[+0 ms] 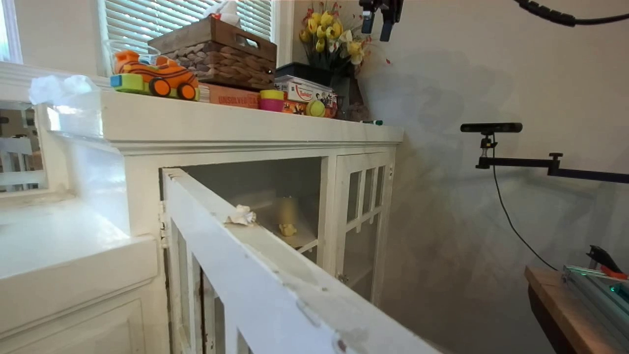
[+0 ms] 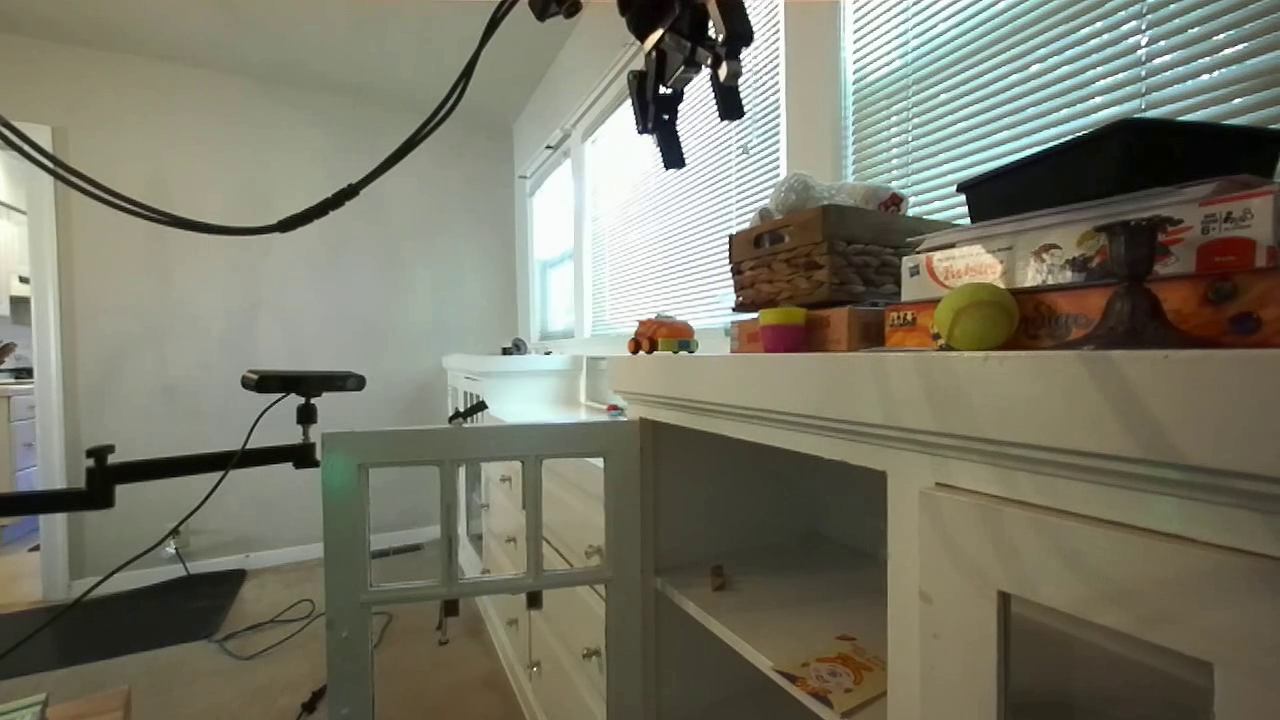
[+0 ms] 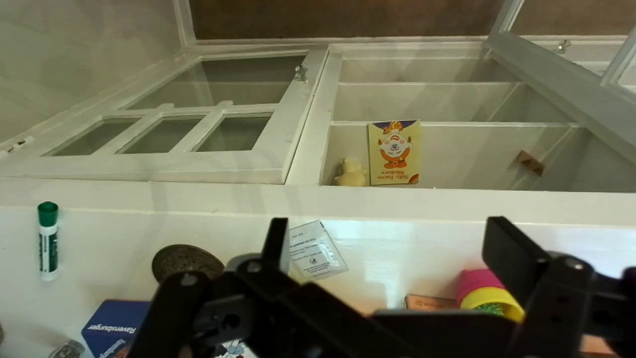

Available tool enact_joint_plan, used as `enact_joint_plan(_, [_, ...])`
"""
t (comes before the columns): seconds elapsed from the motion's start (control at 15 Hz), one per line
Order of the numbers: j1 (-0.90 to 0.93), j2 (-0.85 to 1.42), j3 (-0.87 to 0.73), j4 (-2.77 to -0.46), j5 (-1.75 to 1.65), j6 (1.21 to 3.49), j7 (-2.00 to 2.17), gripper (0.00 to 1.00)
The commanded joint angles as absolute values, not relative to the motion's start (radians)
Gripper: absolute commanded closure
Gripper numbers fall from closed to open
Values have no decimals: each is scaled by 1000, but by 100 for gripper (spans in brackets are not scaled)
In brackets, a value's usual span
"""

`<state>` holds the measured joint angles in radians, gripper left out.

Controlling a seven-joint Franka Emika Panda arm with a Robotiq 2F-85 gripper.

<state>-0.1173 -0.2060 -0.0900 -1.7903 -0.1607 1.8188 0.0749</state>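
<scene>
While the gripper point(image 3: 386, 231) hangs high in the air, its jaws parted wide, the white cabinet point(image 1: 245, 125) stands below it by the window blinds point(image 2: 1000, 60), glossy, thick-topped and a bit scuffed. Two glazed doors show on it from where I'm standing: one closed door point(image 3: 271, 161) and one open door point(image 2: 345, 600), which juts out into the room beside the shelf opening, its paint chipped along the upper edge. Up on the cabinet I count one woven basket point(image 1: 236, 66) with a wooden rim, one bunch of yellow flowers point(image 1: 336, 28), and one black tray point(image 2: 1120, 165) lying on at least two game boxes point(image 2: 1060, 312). One dark footed stand point(image 2: 1132, 250) sits in front of those boxes, and one orange toy car point(image 1: 157, 73) is near the basket. Inside, one yellow sticker booklet point(image 3: 395, 156) lies on the upper shelf point(image 3: 462, 159). Back on top come two cups point(image 3: 477, 281), the yellow one nested in the pink, then one printed packet point(image 3: 318, 253) lying flat, partly behind a finger in the wrist view, one tennis ball point(image 2: 977, 316) and one green-capped marker point(image 3: 48, 241). Smallest of all are one cream figurine point(image 3: 351, 174) beside the booklet, one crumpled white scrap point(image 1: 242, 215) on the open door's edge, and one little brown block point(image 3: 530, 163) farther along the shelf.
</scene>
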Motion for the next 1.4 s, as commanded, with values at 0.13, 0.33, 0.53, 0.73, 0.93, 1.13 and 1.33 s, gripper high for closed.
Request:
enact_joint_plan(0.13, [-81, -198, -105, -1783, -123, 1936, -139, 0])
enact_joint_plan(0.33, [-82, -164, -146, -1765, -86, 2054, -324, 0])
enact_joint_plan(0.53, [-86, -129, -194, -1749, 2, 2127, -500, 0])
enact_joint_plan(0.73, [-94, -90, -242, -1719, 113, 2151, -698, 0])
enact_joint_plan(0.93, [-115, -101, -233, -1739, 82, 2144, -680, 0])
enact_joint_plan(1.13, [-135, -70, -236, -1704, 80, 2144, -689, 0])
enact_joint_plan(1.33, [-127, -74, -233, -1698, 121, 2138, -777, 0])
